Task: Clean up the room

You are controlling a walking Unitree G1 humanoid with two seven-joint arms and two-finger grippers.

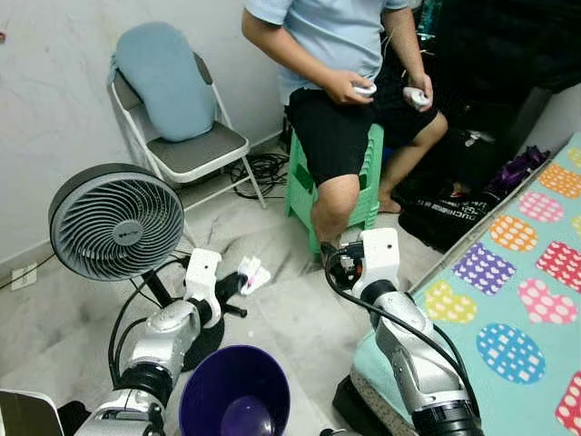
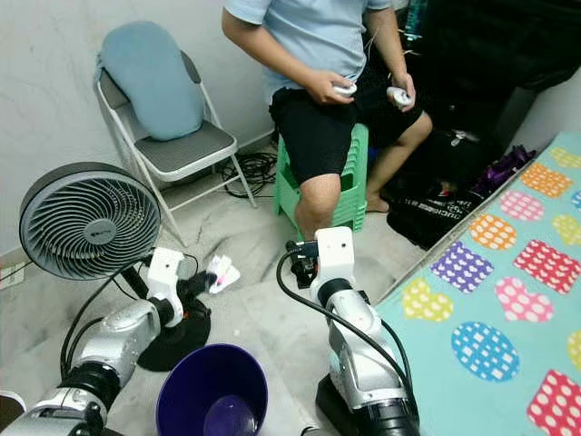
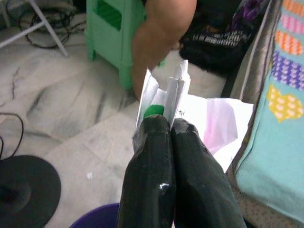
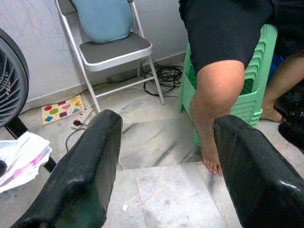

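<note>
The left gripper (image 3: 170, 124) has its jaws clenched on a crumpled white paper wrapper (image 3: 190, 114) above the round purple plastic bin (image 1: 234, 392). The right gripper (image 4: 164, 156) hovers with jaws released over the marble floor (image 1: 290, 309).

My right pincer (image 4: 164, 166) hangs with its two black fingers (image 4: 83, 175) spread wide apart over the pale veined marble floor (image 4: 156, 137). Beyond the gap sits a person's bare leg (image 4: 216, 95) against a green plastic stool (image 4: 251, 95). Past one finger stands a grey folding metal chair (image 4: 111, 52) carrying a light blue cushion (image 4: 102, 19). Crumpled white and pink paper (image 4: 21, 159) lies just beside that same finger, near a dark round fan grille (image 4: 12, 78).
</note>
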